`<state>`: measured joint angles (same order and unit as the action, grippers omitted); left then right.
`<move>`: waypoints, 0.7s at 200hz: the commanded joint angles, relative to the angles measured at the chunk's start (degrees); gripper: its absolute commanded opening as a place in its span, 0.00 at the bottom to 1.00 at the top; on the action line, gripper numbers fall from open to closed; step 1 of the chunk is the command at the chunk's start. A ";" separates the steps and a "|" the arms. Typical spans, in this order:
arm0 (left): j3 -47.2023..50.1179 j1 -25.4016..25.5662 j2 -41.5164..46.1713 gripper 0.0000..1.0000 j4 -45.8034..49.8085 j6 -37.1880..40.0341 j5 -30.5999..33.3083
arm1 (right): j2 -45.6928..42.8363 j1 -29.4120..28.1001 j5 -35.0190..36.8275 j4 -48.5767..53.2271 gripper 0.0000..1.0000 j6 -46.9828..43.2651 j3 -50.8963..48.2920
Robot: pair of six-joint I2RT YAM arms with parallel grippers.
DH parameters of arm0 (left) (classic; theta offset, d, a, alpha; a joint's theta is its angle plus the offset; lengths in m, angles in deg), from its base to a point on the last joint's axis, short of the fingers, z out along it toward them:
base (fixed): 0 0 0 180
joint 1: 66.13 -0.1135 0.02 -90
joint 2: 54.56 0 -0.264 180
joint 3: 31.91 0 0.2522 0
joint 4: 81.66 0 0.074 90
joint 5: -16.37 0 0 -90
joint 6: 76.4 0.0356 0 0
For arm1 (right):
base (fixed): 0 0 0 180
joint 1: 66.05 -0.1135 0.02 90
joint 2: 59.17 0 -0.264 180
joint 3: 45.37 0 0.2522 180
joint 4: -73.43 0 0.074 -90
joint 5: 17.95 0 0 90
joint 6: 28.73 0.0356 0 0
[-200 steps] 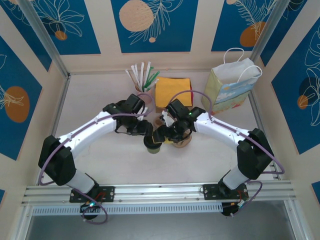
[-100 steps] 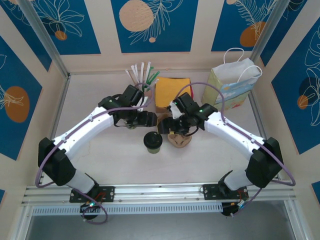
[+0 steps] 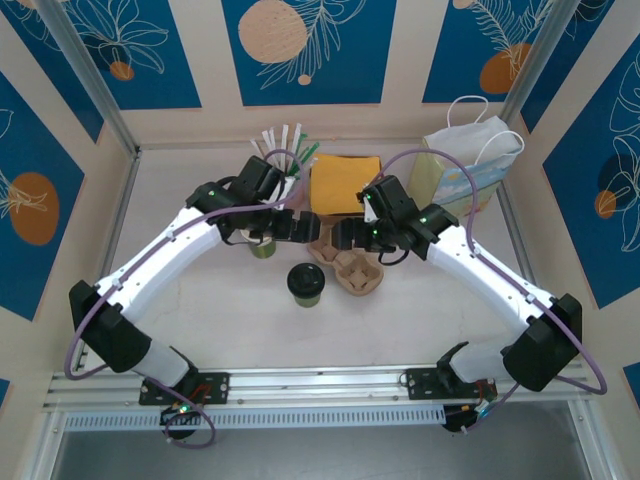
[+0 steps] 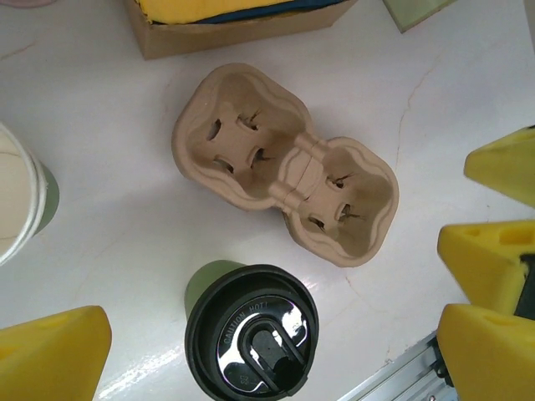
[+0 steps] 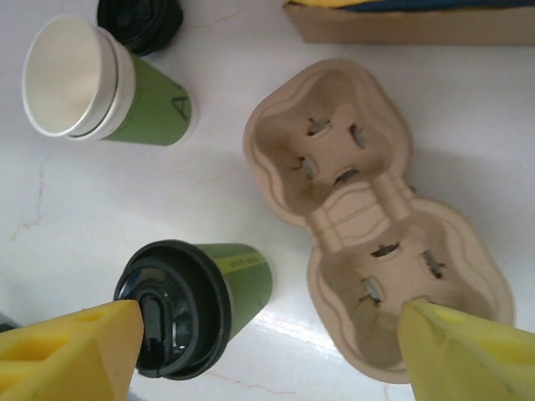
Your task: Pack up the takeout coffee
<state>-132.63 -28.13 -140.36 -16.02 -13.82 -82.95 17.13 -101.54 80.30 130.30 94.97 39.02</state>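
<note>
The takeout coffee [image 3: 306,283] is an olive-green cup with a black lid, standing on the table by itself. Beside it to the right lies the empty two-hole cardboard carrier [image 3: 352,267]. My left gripper [image 3: 305,232] hangs open behind the cup, and my right gripper [image 3: 345,238] hangs open over the carrier's far end. In the left wrist view the coffee [image 4: 251,330] sits below the carrier [image 4: 284,171], with the open left gripper [image 4: 273,326] above it. The right wrist view has the coffee [image 5: 188,305] left of the carrier [image 5: 368,242], with the open right gripper [image 5: 272,334] holding nothing.
Lidless green cups [image 5: 100,92] with white insides stand left of the carrier, a loose black lid [image 5: 138,21] behind them. A pink cup of straws [image 3: 285,160], a box of yellow napkins [image 3: 345,183] and a paper bag [image 3: 460,170] line the back.
Both grippers were at the coffee a second ago. They have let go and drawn back toward the rear of the table, leaving the cup upright beside the carrier.
</note>
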 commanded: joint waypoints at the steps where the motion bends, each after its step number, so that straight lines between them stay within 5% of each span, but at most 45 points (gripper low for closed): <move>1: -1.68 -0.56 2.92 1.00 2.18 2.87 1.59 | -0.66 0.73 6.11 2.53 0.80 -1.61 3.78; 82: 3.02 -0.83 12.42 1.00 3.76 3.80 4.67 | 7.61 11.49 18.67 21.39 0.78 5.85 29.14; 140: 5.53 -0.82 17.79 1.00 0.63 3.88 0.73 | 12.63 23.40 20.08 28.16 0.73 10.57 38.96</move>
<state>-127.82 -28.57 -124.54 -14.18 -11.29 -80.68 27.14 -81.60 97.83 151.92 102.22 73.33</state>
